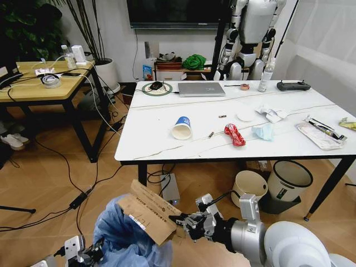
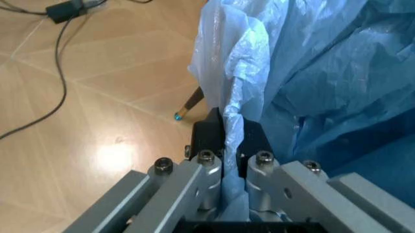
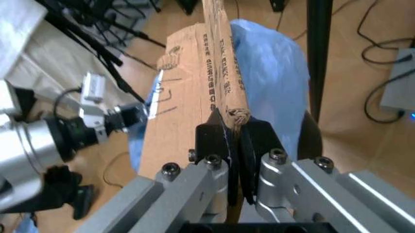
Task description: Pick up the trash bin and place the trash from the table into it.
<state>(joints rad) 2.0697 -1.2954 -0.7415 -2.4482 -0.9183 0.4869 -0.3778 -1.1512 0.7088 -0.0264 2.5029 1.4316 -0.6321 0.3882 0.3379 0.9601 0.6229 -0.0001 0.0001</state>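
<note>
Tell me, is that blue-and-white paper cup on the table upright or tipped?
Tipped: the paper cup lies on its side on the table.

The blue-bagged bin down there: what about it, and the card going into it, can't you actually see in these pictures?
- Trash bin: its base is cut off by the head view's lower edge; its inside is hidden by the bag and the cardboard.
- Bin wall: the bag covers it in the left wrist view, where the left pincer pinches the plastic.
- Cardboard's gripped end: hidden between the right pincer fingers.
- Cardboard print: too small to read.

bin mouth: cardboard [image 1: 151, 217] across trash bin [image 1: 125, 239] | floor left: cables [image 1: 61, 161]
</note>
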